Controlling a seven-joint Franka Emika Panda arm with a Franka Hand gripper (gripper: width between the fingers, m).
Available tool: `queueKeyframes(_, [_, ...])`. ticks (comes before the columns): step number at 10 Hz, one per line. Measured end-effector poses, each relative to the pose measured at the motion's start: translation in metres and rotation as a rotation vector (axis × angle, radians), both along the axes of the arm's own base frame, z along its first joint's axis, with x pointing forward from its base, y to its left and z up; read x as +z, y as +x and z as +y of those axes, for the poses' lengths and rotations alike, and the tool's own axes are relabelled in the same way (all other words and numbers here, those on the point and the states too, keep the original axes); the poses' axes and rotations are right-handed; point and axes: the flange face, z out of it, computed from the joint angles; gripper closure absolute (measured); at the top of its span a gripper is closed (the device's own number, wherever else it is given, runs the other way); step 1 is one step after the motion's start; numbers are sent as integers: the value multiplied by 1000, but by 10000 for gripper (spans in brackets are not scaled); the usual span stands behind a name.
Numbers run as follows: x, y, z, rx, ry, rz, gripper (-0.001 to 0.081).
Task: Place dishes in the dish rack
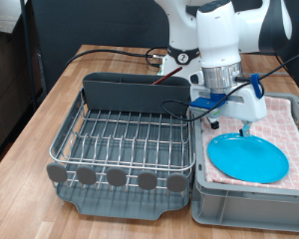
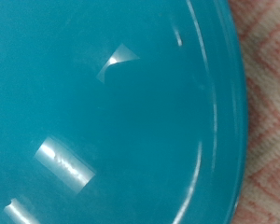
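Exterior view: a round, flat, light-blue plate (image 1: 248, 157) lies in a grey crate (image 1: 251, 208) lined with pink checked cloth (image 1: 290, 119), at the right of the scene. The plate has a plain glossy face and a low raised rim, and its near edge reaches almost to the crate's near wall. The white arm (image 1: 217, 35) comes down from the top, and its gripper (image 1: 229, 111) hangs just above the plate's far edge (whether its fingers are spread or closed, I cannot tell). Nothing shows between the fingers.

Left of the crate, touching it, sits the rack (image 1: 125, 139): a silver wire grid on a dark grey tray, with a tall grey trough (image 1: 130, 93) along its far side and round grey tabs (image 1: 117, 177) along its near edge. No dish shows on the wire grid. Both stand on a wooden table (image 1: 35, 124), with bare wood to the left of the rack.

Wrist view: the plate (image 2: 103, 112) fills nearly the whole picture, blue-green and shiny with bright glints. Its curved rim runs down one side, and a strip of the cloth (image 2: 268, 112) shows beyond it. The fingers are not in view here.
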Motion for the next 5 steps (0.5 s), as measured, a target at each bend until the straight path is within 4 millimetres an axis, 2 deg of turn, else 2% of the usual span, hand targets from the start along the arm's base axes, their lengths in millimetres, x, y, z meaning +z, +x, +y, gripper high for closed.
queueKeyframes(5, [-3,5,0,14,8,-16,3])
